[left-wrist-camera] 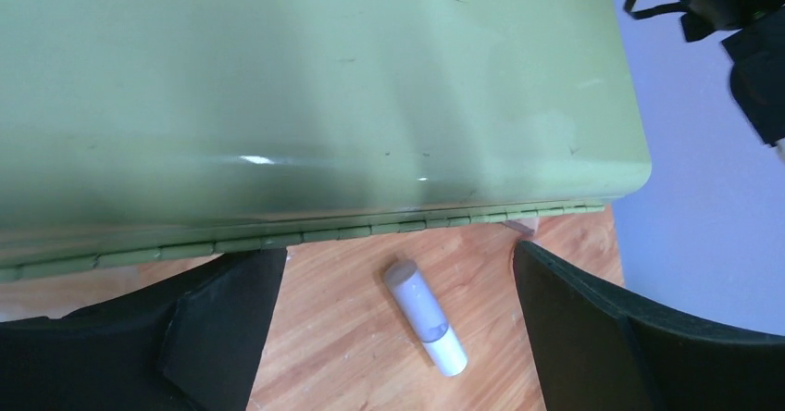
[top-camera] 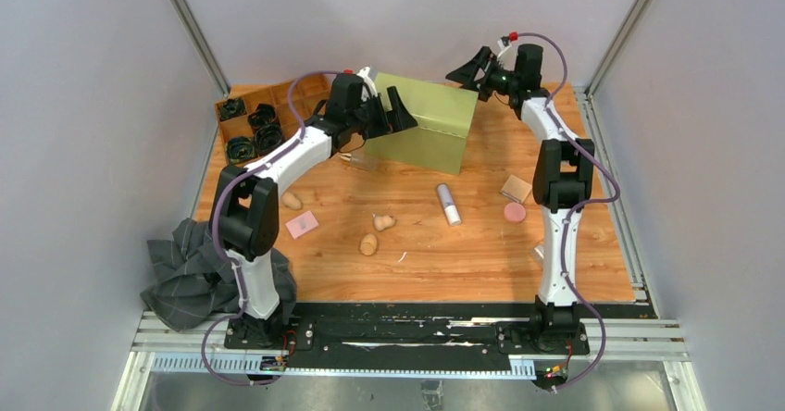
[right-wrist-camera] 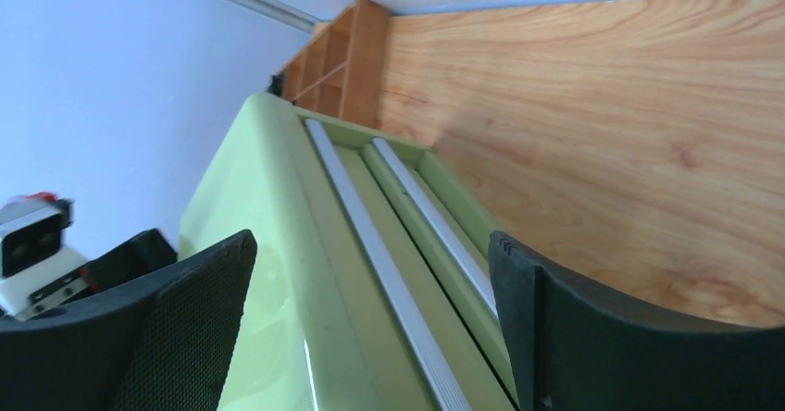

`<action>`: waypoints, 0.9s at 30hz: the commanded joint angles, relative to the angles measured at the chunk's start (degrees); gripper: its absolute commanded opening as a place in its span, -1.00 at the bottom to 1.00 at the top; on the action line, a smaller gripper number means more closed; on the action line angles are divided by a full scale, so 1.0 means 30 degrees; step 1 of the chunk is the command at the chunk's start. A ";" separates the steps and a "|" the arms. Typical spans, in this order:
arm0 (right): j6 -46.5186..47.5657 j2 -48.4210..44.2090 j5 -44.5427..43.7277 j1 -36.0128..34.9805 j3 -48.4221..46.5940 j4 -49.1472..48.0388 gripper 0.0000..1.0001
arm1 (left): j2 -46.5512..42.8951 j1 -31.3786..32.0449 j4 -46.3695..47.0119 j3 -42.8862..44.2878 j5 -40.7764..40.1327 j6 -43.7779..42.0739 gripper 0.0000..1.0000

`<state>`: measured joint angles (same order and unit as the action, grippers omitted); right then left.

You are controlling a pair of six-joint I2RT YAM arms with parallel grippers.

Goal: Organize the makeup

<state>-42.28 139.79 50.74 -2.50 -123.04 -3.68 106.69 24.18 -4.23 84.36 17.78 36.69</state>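
I saw my left fingers [left-wrist-camera: 218, 332] and right fingers [right-wrist-camera: 185, 337] spread wide, empty; the silver-white tube [left-wrist-camera: 426, 318] lay between the left pair.

The silver-white tube [top-camera: 448, 204] lies on its side, well nearer the bases than the left claw [top-camera: 393, 119] and to its right. Three beige egg-shaped sponges [top-camera: 369, 243] lie scattered on that claw's near side. The tan square pad [top-camera: 517, 188] and pink round puff [top-camera: 515, 212] sit just apart, well to the near side of the right claw [top-camera: 467, 70].

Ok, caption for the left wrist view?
Open left gripper by the hinge of the green case, silver-white tube on the wooden table.
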 commanded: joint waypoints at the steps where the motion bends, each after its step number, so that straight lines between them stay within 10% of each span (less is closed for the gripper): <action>1: -0.3993 -0.1485 0.2589 0.0337 0.3810 -0.7314 0.87 | 0.1027 -0.0010 0.0532 0.2032 0.1172 0.0074 0.96; 8: -0.6342 -0.3972 0.3101 0.0336 0.8990 -1.2255 0.82 | 0.3228 -0.0015 0.0000 0.5608 0.2061 0.0219 0.96; 27: -0.2076 -1.0992 0.2224 0.0527 1.7643 -0.9053 0.77 | 0.9422 0.0277 -0.0254 1.4433 0.5128 0.2743 0.96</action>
<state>-51.11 112.73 50.43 0.78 -71.79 -33.47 131.11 23.27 -10.87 118.87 27.38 43.29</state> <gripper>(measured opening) 0.890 0.979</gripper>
